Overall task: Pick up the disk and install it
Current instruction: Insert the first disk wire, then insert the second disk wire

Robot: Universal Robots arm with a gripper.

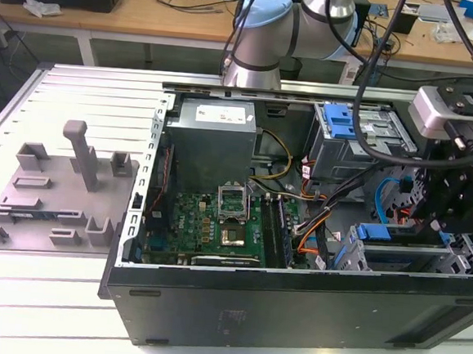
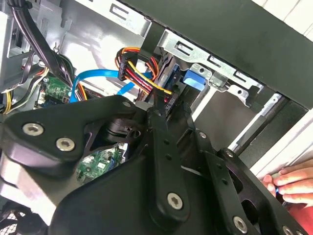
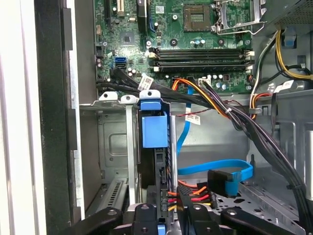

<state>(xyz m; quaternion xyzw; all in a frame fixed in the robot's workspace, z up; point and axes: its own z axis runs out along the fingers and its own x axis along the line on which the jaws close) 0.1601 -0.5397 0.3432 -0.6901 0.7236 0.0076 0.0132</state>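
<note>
Gripper [image 3: 161,215] beside the caged disk [image 3: 154,129]

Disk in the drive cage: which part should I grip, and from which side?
Probably by the blue carrier tab at the disk's end nearest the motherboard, coming from the case's open side. The disk stands on edge between metal cage walls, so its broad faces are covered, and cables crowd its other end.
</note>
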